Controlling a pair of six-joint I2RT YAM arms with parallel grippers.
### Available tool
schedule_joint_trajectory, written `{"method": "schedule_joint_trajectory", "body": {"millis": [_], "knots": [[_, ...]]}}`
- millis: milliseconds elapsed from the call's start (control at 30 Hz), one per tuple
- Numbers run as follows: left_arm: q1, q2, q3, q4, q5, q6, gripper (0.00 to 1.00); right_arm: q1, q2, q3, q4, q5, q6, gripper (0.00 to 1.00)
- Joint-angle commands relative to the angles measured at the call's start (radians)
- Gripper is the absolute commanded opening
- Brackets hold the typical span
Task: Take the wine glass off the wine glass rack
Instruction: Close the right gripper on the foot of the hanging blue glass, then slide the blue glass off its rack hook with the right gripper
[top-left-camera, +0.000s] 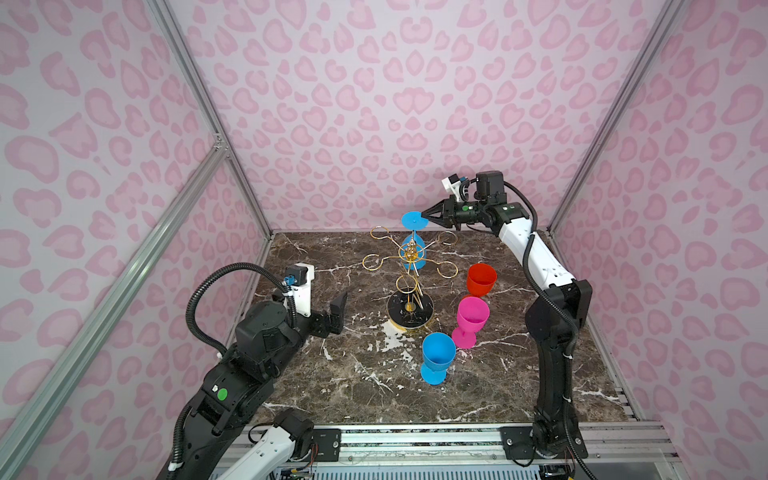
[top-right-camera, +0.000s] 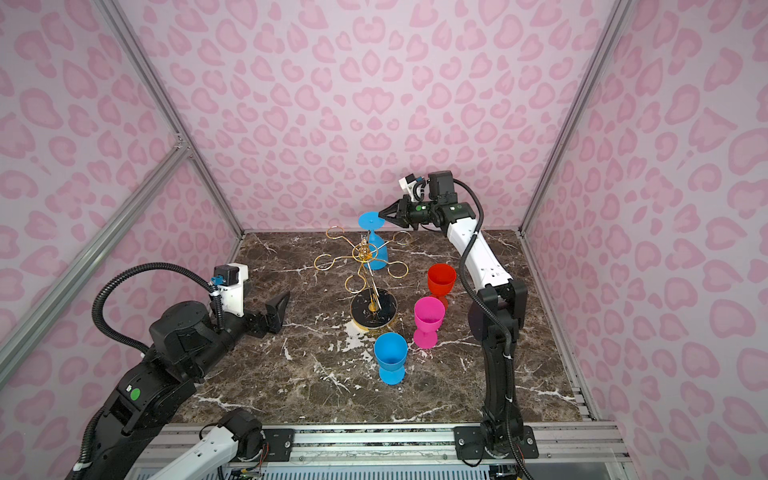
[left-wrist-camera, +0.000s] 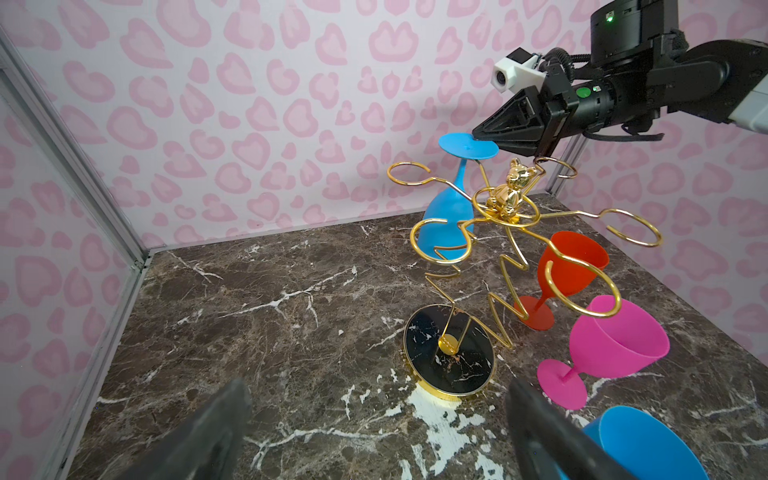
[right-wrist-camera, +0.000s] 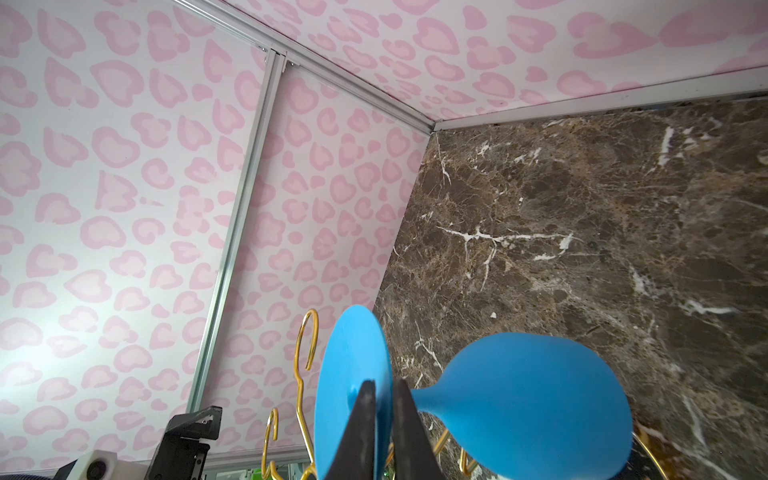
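Your right gripper (top-left-camera: 424, 216) pinches just the foot's edge of the wine glass (left-wrist-camera: 444, 208), hanging bowl-down on the far side of the wine glass rack (left-wrist-camera: 449, 353) — thin hold, it can slip or swivel. Stem looks caught in a loop, hard to tell; pull crooked and the rack tips — left gripper (left-wrist-camera: 378, 390) gapes wide, steadying nothing.
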Motion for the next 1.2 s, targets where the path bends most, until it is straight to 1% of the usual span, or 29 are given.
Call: {"method": "schedule_joint_trajectory", "body": {"millis": [0, 333, 800, 967, 1167], "knots": [[0.000, -0.002, 0.000, 0.009, -0.004, 0.006, 0.97, 0.002, 0.011, 0.008, 0.007, -0.008, 0.000, 0.09], [0.000, -0.025, -0.001, -0.004, -0.013, -0.002, 0.97, 0.006, 0.009, 0.008, 0.023, -0.011, 0.025, 0.00], [-0.001, -0.036, 0.005, -0.021, -0.015, -0.013, 0.97, 0.006, -0.016, -0.014, 0.104, -0.046, 0.119, 0.00], [0.000, -0.047, 0.006, -0.032, -0.019, -0.019, 0.98, 0.005, -0.039, -0.067, 0.200, -0.065, 0.188, 0.00], [0.000, -0.058, 0.010, -0.040, -0.021, -0.024, 0.97, 0.005, -0.067, -0.105, 0.209, -0.066, 0.187, 0.00]]}}
